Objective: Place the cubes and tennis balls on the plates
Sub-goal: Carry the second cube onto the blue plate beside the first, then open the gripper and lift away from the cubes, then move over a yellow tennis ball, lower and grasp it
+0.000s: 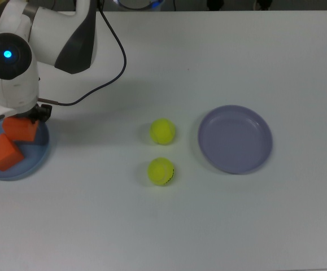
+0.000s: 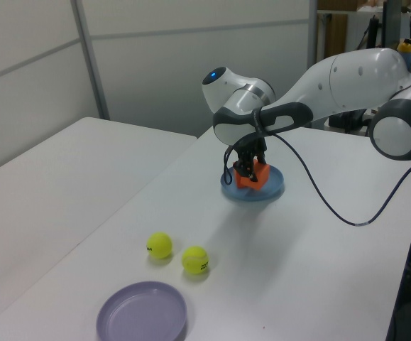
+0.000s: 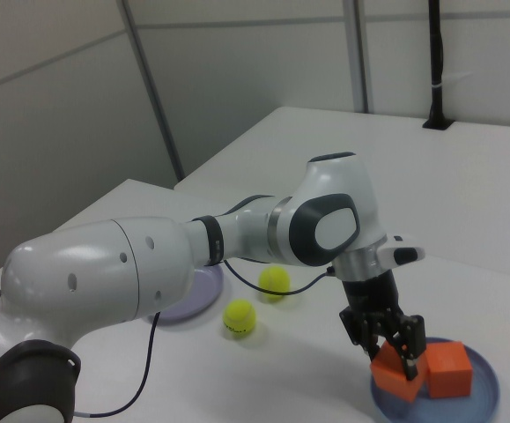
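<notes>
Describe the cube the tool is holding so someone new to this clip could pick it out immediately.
Find the light blue plate at the top view's left edge, under the white arm. Two orange cubes are there; the held cube sits in the tool, nearer the arm, while the other cube rests free on the plate.

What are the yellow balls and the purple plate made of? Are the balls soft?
The two tennis balls look covered in fuzzy yellow-green felt: their surface is dull, with no shine, so probably soft to touch. The lavender plate looks like smooth plastic, perhaps melamine: its colour is even and its rim catches a faint sheen. I cannot be sure from looks alone.
</notes>
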Controlling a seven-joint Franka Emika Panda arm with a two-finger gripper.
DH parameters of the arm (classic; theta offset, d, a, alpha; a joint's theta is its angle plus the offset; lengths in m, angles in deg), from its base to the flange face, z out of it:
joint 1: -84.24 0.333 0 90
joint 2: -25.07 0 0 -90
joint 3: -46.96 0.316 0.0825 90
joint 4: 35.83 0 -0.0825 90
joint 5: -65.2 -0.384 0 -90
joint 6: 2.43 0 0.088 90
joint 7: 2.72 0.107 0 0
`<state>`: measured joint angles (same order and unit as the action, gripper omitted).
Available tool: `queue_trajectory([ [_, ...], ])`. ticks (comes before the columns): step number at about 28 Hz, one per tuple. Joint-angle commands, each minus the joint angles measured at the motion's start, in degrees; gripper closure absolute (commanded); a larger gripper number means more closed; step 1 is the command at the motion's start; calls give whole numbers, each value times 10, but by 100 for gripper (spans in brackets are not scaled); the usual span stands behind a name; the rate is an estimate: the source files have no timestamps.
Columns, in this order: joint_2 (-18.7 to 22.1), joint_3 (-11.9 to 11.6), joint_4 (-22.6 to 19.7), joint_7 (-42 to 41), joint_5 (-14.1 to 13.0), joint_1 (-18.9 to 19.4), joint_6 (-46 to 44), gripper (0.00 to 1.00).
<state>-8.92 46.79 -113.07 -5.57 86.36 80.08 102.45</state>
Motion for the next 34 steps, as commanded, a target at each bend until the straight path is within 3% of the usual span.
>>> queue_trajectory([
  [1,9,-10,-9,4,-7,13,19,0],
  [8,30,-2,-7,3,-36,17,19,0],
  [12,44,17,-5,7,-59,31,20,0],
  [19,45,103,2,33,-69,44,22,0],
  [22,42,124,2,34,-68,52,22,0],
  [31,7,129,-17,50,-59,114,123,0],
  [34,-2,129,-18,55,-37,127,148,0],
])
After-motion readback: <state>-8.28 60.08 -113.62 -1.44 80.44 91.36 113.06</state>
